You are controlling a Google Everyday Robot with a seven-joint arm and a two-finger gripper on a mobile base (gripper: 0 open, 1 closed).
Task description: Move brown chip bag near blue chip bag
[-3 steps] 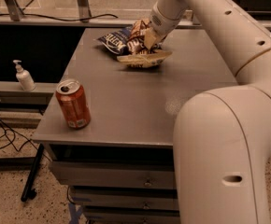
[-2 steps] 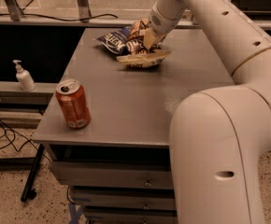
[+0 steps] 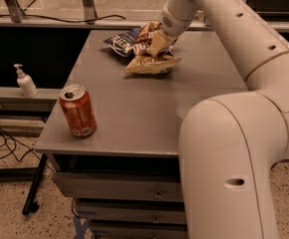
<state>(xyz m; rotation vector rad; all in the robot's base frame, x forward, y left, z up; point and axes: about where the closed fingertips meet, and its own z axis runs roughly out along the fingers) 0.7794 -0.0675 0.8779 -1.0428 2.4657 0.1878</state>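
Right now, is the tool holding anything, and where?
Cannot tell. The tool sits on the dark upper part of the brown chip bag, beside the blue chip bag; no grip is visible.

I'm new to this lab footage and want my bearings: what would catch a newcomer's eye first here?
The bulky white robot arm fills the right foreground and reaches to the far side of the table. There its gripper sits on the brown chip bag, close beside the blue chip bag. An orange soda can stands upright at the table's near left corner.
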